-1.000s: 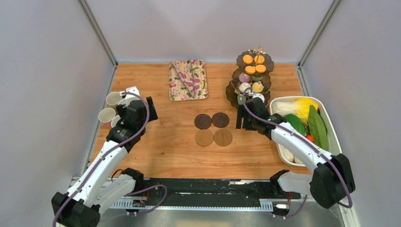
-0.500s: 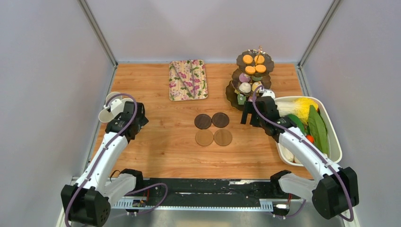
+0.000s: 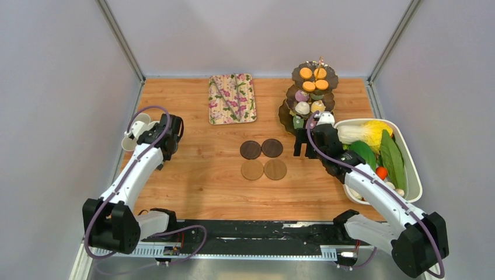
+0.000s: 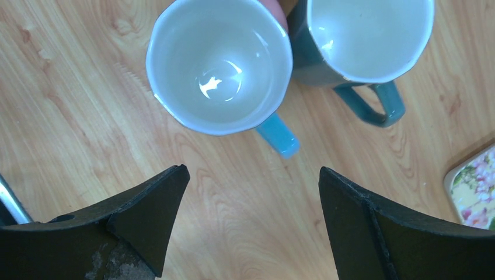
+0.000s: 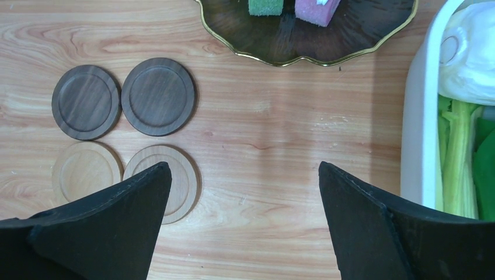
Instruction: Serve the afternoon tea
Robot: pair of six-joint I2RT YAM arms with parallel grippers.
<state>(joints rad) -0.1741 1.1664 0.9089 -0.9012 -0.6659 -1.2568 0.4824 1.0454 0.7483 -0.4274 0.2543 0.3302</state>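
The three-tier stand (image 3: 284,116) sits at the back right of the table (image 3: 198,181), with orange cakes (image 3: 306,73) on its top tier and a mix of purple, white and yellow ones on the tier below; your right wrist view also catches a green cake (image 5: 265,6) and a pink one (image 5: 315,7) on the bottom tier. Just in front and to the left of the stand you have four coasters in a tight square, two dark coasters (image 5: 158,96) at the back and two light coasters (image 5: 86,172) nearer you. Your right gripper (image 5: 244,166) hangs above bare wood between those coasters and the white tub (image 3: 415,175) of vegetables (image 3: 388,151), jaws spread wide with nothing in them. Over at the left edge, a light blue mug (image 4: 219,64) and a teal mug (image 4: 368,38) stand upright and empty, close side by side. Your left gripper (image 4: 252,175) is just short of the blue mug's handle, fingers wide apart and holding nothing. A floral tray (image 3: 232,98) lies at the back centre.
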